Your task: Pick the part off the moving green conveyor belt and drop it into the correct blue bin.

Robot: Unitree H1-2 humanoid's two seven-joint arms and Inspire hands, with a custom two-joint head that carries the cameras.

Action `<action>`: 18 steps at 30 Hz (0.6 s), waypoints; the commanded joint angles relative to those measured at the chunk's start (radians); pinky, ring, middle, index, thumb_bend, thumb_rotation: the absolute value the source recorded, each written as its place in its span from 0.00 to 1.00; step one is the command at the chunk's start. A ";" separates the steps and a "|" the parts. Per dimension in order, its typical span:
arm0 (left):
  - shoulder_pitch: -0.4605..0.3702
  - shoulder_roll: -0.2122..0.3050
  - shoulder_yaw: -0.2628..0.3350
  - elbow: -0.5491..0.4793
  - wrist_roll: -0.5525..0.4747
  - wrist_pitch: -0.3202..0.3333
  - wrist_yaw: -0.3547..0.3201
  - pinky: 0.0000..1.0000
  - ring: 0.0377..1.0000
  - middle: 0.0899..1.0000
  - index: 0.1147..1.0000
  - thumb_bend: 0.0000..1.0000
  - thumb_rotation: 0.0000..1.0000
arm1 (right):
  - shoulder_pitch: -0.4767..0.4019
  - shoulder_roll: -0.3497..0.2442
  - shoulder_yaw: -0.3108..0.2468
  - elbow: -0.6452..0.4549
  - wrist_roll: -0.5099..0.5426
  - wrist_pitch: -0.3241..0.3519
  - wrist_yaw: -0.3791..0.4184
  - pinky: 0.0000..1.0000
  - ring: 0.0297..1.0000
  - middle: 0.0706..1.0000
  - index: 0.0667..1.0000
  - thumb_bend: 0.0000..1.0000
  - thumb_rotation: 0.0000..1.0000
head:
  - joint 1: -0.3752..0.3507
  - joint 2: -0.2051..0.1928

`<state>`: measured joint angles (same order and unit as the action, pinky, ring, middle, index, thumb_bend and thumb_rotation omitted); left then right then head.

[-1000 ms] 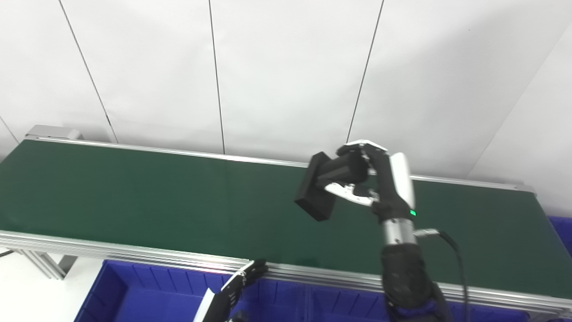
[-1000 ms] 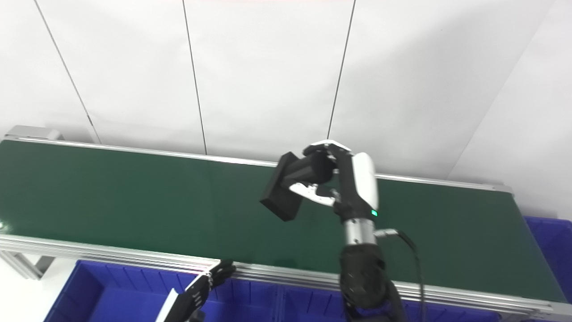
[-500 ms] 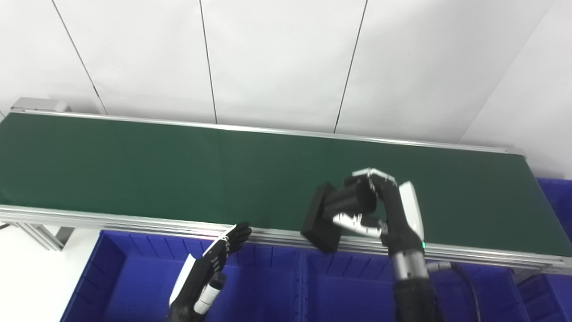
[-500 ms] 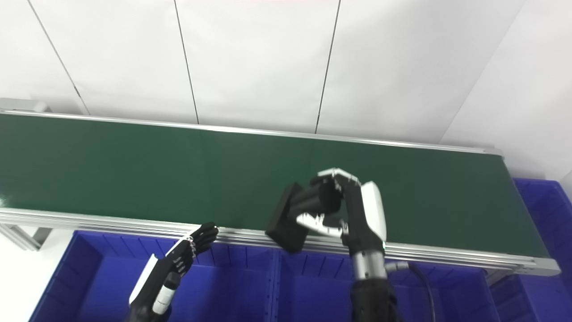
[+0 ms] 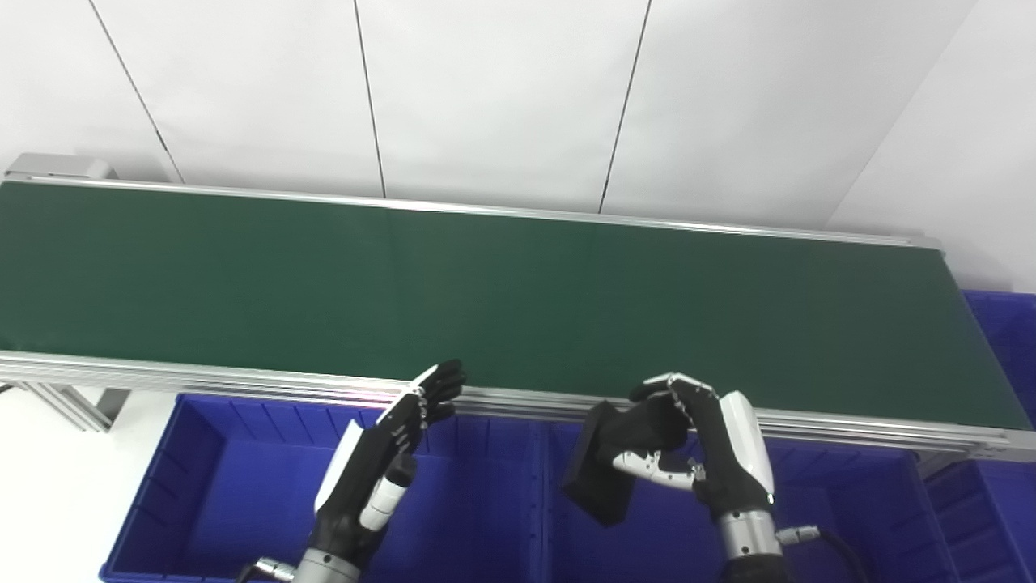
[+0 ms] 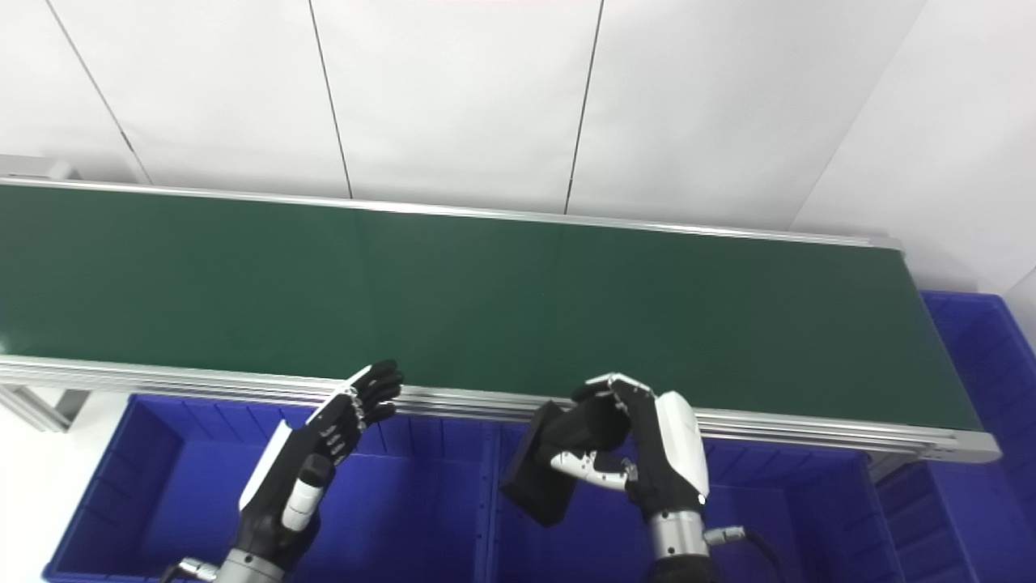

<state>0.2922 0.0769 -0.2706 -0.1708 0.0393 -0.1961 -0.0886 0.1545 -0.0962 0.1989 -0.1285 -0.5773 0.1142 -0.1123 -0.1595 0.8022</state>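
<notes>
Right hand (image 5: 712, 453), black-fingered with a glossy white back shell, is clamped on the matte black rectangular block part (image 5: 599, 474), lower centre-right of the frame.

Fingers wrap the block's upper end and the thumb presses beneath; the block hangs tilted, its flat lower end toward the lower left, over the blue ribbed plastic bin (image 5: 817, 494) below the ribbed aluminium rail (image 5: 243, 380) of the smooth dark green conveyor belt (image 5: 405, 283). Left hand (image 5: 380, 461), same black and white build, holds nothing, fingers straight and slightly spread, tips toward the rail, over the neighbouring blue plastic bin (image 5: 202, 478). One second ago the block was held above the belt's centre; it now sits below the belt's near edge. The camera has also tilted downward, exposing more of both bins.
</notes>
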 commanded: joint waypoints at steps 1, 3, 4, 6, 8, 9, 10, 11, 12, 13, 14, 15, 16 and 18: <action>-0.010 -0.004 0.002 0.028 0.011 -0.066 -0.008 0.89 0.90 0.88 0.87 0.88 1.00 | 0.000 0.004 -0.003 -0.019 -0.024 -0.010 -0.029 0.32 0.35 0.46 0.53 0.50 0.00 | -0.006 0.003; -0.012 -0.001 0.001 0.070 0.016 -0.103 -0.012 0.88 0.90 0.87 0.86 0.90 1.00 | 0.005 0.005 -0.003 -0.016 -0.041 -0.009 -0.036 0.29 0.35 0.45 0.51 0.50 0.00 | -0.008 0.003; -0.013 -0.001 0.000 0.085 0.019 -0.119 -0.014 0.87 0.89 0.87 0.86 0.90 1.00 | 0.008 0.004 -0.003 -0.015 -0.054 -0.010 -0.041 0.22 0.37 0.46 0.47 0.51 0.00 | -0.014 0.008; -0.014 -0.004 0.001 0.113 0.026 -0.144 -0.013 0.87 0.89 0.87 0.86 0.90 1.00 | 0.014 0.004 -0.001 -0.012 -0.087 0.012 -0.045 0.17 0.27 0.45 0.46 0.52 0.00 | -0.022 0.011; -0.014 -0.004 0.004 0.127 0.031 -0.151 -0.013 0.87 0.89 0.87 0.86 0.91 1.00 | 0.017 0.003 0.004 -0.007 -0.124 0.035 -0.041 0.12 0.16 0.43 0.45 0.52 0.00 | -0.026 0.014; -0.013 -0.005 0.005 0.128 0.032 -0.151 -0.013 0.87 0.89 0.87 0.86 0.92 1.00 | 0.018 0.002 0.005 -0.007 -0.134 0.040 -0.039 0.11 0.16 0.43 0.45 0.52 0.00 | -0.029 0.016; -0.010 -0.008 0.008 0.122 0.029 -0.138 -0.013 0.87 0.89 0.87 0.86 0.92 1.00 | 0.020 0.002 0.007 -0.008 -0.146 0.056 -0.029 0.11 0.15 0.43 0.45 0.52 0.00 | -0.036 0.017; -0.007 -0.010 0.010 0.116 0.027 -0.127 -0.012 0.88 0.89 0.87 0.86 0.94 1.00 | 0.021 0.003 0.008 -0.010 -0.153 0.067 -0.023 0.12 0.16 0.43 0.45 0.52 0.00 | -0.037 0.017; -0.006 -0.012 0.012 0.115 0.027 -0.124 -0.012 0.88 0.89 0.87 0.86 0.95 1.00 | 0.021 0.004 0.008 -0.010 -0.160 0.081 -0.018 0.12 0.17 0.43 0.45 0.52 0.00 | -0.040 0.019; -0.005 -0.011 0.014 0.116 0.025 -0.126 -0.014 0.89 0.89 0.87 0.86 0.94 1.00 | 0.020 0.008 0.008 -0.009 -0.167 0.098 -0.014 0.12 0.17 0.43 0.45 0.52 0.00 | -0.042 0.021; -0.005 -0.011 0.015 0.119 0.022 -0.128 -0.016 0.89 0.89 0.87 0.86 0.94 1.00 | 0.018 0.010 0.007 -0.005 -0.172 0.111 -0.013 0.12 0.17 0.43 0.45 0.52 0.00 | -0.047 0.022; -0.004 -0.012 0.017 0.117 0.023 -0.123 -0.018 0.89 0.90 0.87 0.86 0.94 1.00 | 0.016 0.013 0.007 0.000 -0.176 0.123 -0.012 0.13 0.17 0.43 0.45 0.52 0.00 | -0.048 0.022; -0.003 -0.014 0.019 0.112 0.024 -0.113 -0.018 0.89 0.90 0.87 0.86 0.94 1.00 | 0.013 0.015 0.008 0.004 -0.183 0.139 -0.006 0.13 0.18 0.43 0.45 0.52 0.00 | -0.053 0.023; -0.003 -0.016 0.023 0.108 0.025 -0.103 -0.018 0.88 0.89 0.87 0.86 0.94 1.00 | 0.006 0.014 0.015 0.006 -0.196 0.180 0.021 0.16 0.22 0.43 0.45 0.52 0.00 | -0.057 0.023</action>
<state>0.2909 0.0661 -0.2495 -0.0303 0.0672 -0.2988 -0.1021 0.1813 -0.0876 0.2095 -0.1049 -0.7560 0.2616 -0.1002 -0.2132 0.8253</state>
